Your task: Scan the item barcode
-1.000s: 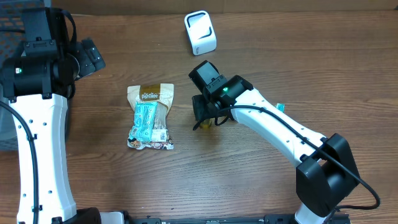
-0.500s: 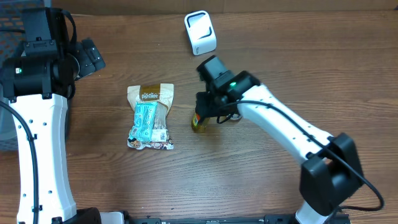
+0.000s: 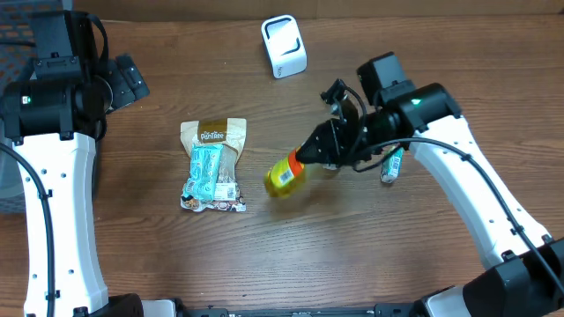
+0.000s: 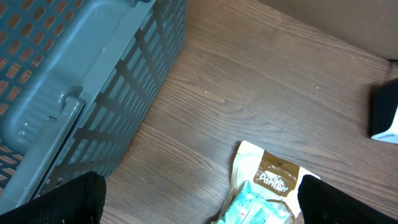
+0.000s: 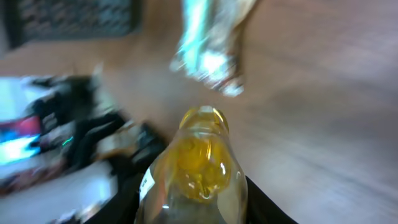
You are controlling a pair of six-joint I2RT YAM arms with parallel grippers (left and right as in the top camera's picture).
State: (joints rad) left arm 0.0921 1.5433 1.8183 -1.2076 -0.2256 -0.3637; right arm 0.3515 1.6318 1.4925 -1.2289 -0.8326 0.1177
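Here the right gripper [image 3: 319,151] clasps a tilted yellow bottle [image 3: 284,176], right of a snack bag [image 3: 211,165]; the left gripper [image 3: 130,81] stands wide open.

Right arm [image 3: 467,176] extended, jaws clamped on bottle [image 3: 284,177] (wrist tilted), left jaws agape.

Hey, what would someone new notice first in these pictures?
A yellow bottle sits tilted at mid-table, gripped at one end by the jaws of the right arm. Left of it lies a snack pouch, and a white scanner stands near the far edge.
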